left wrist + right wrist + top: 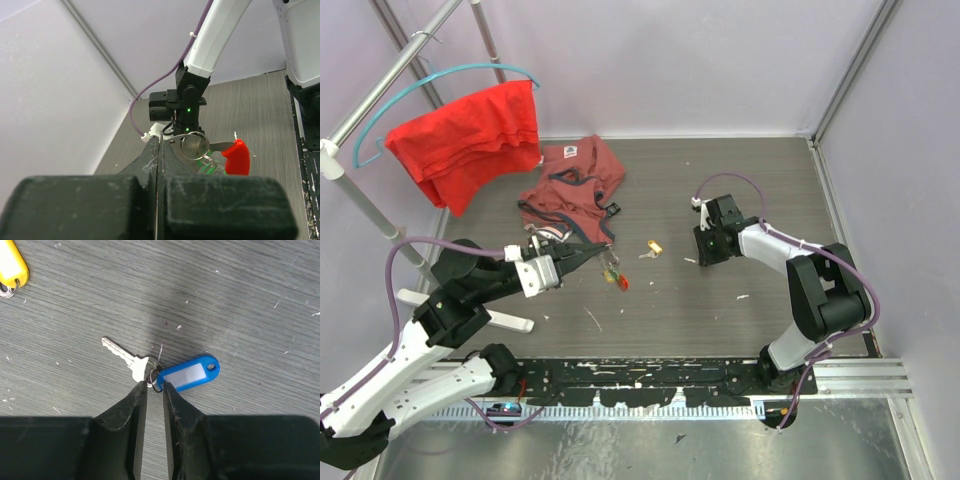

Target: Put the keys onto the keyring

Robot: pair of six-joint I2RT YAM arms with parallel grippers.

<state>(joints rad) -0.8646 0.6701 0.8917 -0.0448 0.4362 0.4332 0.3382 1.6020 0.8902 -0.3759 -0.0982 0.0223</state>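
Left gripper [159,145] clenched on keyring [194,146]; green tag [204,164] mostly hidden behind it. Right gripper [154,387] fingers narrowly apart, straddling small ring of blue-tagged key [131,360]; grip unclear.

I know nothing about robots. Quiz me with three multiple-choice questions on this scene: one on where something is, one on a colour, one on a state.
1. Where is the yellow tag? A in the far back corner. B mid-table, between the two arms. C at the near edge.
2. What colour is the tag ringed to the key at the right gripper? A green. B blue. C white.
3. How is the left gripper? A shut on the keyring. B wide open. C shut on nothing.
Answers: B, it lies loose between the arms. B, the blue tag sits by the fingertips. A, its fingers meet, with the ring sticking out from them.
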